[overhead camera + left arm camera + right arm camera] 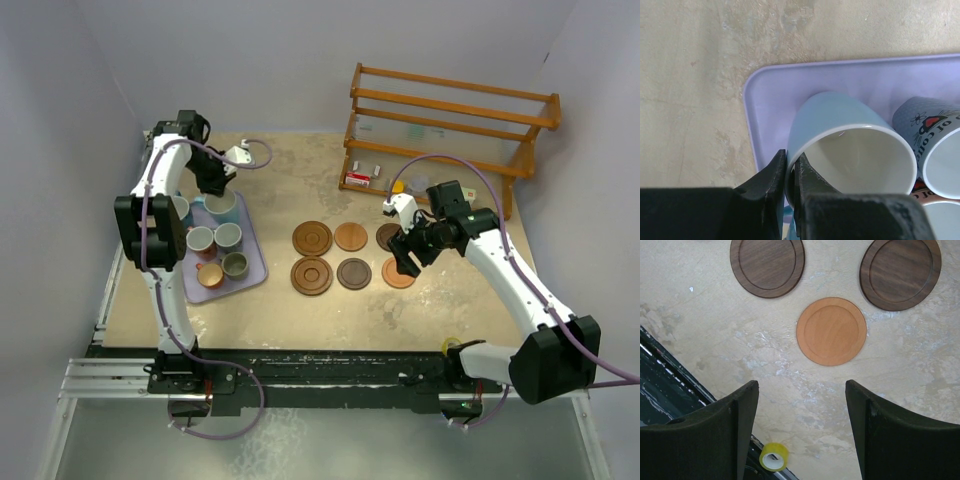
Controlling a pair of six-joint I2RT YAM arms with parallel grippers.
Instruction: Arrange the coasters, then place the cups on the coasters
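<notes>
Several round wooden coasters [312,238] lie in two rows on the table's middle. Several cups stand on a lavender tray [252,255] at the left. My left gripper [218,190] is over the tray's far end. In the left wrist view this gripper [790,167] is shut on the rim of a light-blue cup [840,112], one finger inside and one outside. My right gripper [405,262] hovers over the right coasters. In the right wrist view it [802,390] is open and empty above bare table, just short of an orange coaster [831,331] and two dark ones [767,265].
A wooden rack [450,130] with small items stands at the back right. A yellow tape roll [774,456] lies at the table's near edge by the right arm's base. A printed grey-blue cup [935,150] stands right beside the held cup on the tray [775,90].
</notes>
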